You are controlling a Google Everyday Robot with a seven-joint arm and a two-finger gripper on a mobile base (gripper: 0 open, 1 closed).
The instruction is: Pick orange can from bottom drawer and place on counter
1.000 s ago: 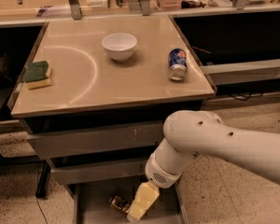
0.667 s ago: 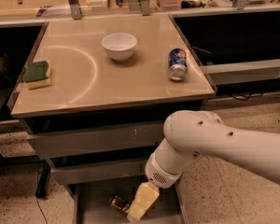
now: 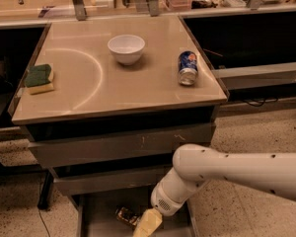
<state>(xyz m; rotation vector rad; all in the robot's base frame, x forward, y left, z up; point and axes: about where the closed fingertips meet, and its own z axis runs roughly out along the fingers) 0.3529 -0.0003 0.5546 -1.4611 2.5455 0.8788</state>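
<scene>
The gripper has moved down since the earlier frames: it hangs low in the drawer (image 3: 101,211), just beside the can (image 3: 127,215), which lies near the middle of the drawer floor. The gripper does not grasp the can; whether it is open, I cannot tell. I judge that lifting it and placing it on the counter (image 3: 138,88) are not yet done.

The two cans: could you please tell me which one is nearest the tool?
The orange can, in the bottom drawer beside the tool; the blue can sits up on the counter.
</scene>
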